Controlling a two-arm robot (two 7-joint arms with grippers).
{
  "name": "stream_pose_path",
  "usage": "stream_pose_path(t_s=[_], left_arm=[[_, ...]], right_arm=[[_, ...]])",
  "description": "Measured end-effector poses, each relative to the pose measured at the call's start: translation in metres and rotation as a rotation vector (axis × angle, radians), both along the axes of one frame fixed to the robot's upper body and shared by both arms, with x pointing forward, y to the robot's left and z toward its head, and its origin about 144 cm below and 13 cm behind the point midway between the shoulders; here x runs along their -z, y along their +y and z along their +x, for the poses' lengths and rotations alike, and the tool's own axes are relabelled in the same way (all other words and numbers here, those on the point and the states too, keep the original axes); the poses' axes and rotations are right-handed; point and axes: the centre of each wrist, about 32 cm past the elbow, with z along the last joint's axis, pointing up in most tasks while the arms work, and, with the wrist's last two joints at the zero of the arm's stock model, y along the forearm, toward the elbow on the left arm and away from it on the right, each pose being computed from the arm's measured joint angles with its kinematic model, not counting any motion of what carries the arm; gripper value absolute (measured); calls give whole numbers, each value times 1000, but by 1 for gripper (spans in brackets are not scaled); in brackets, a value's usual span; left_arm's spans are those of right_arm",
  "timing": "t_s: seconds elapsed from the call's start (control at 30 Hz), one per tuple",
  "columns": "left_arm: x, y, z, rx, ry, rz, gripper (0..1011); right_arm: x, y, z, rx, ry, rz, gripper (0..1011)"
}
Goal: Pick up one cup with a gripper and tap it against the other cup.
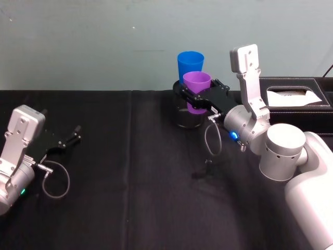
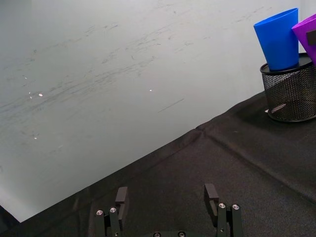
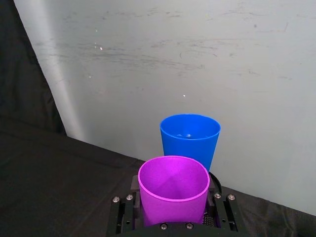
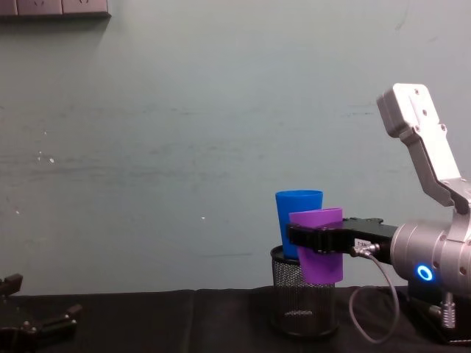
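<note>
My right gripper (image 1: 196, 100) is shut on the purple cup (image 1: 196, 83) and holds it upright above the table. Directly behind it, the blue cup (image 1: 190, 64) stands on a black mesh holder (image 1: 186, 120). From the chest, the purple cup (image 4: 319, 246) hangs in front of the blue cup (image 4: 297, 220), with its base below the rim of the mesh holder (image 4: 302, 303). In the right wrist view the purple cup (image 3: 173, 190) overlaps the foot of the blue cup (image 3: 190, 140); whether they touch I cannot tell. My left gripper (image 1: 72, 137) is open at the table's left.
The table (image 1: 130, 187) is covered in black cloth and backs onto a pale wall. A black box (image 1: 294, 99) with white tissue sits at the back right, beside my right arm. A grey cable loop (image 1: 210, 141) hangs below the right wrist.
</note>
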Motion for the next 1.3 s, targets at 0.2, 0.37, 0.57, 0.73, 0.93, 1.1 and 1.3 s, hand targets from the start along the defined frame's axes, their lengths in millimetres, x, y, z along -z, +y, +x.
stream_pose_path(t_s=[0.2, 0.37, 0.57, 0.73, 0.93, 1.1, 1.3], left_arm=[[0, 0, 0, 0, 0, 0, 1000], [0, 0, 0, 0, 0, 0, 1000], [0, 0, 0, 0, 0, 0, 1000], [0, 0, 0, 0, 0, 0, 1000], [0, 0, 0, 0, 0, 0, 1000], [0, 0, 0, 0, 0, 0, 1000], [0, 0, 0, 0, 0, 0, 1000]], right_arm=[[0, 0, 0, 0, 0, 0, 722], [0, 0, 0, 0, 0, 0, 722], [0, 0, 0, 0, 0, 0, 722], [0, 0, 0, 0, 0, 0, 722], [0, 0, 0, 0, 0, 0, 722], [0, 0, 0, 0, 0, 0, 722], [0, 0, 0, 0, 0, 0, 723]])
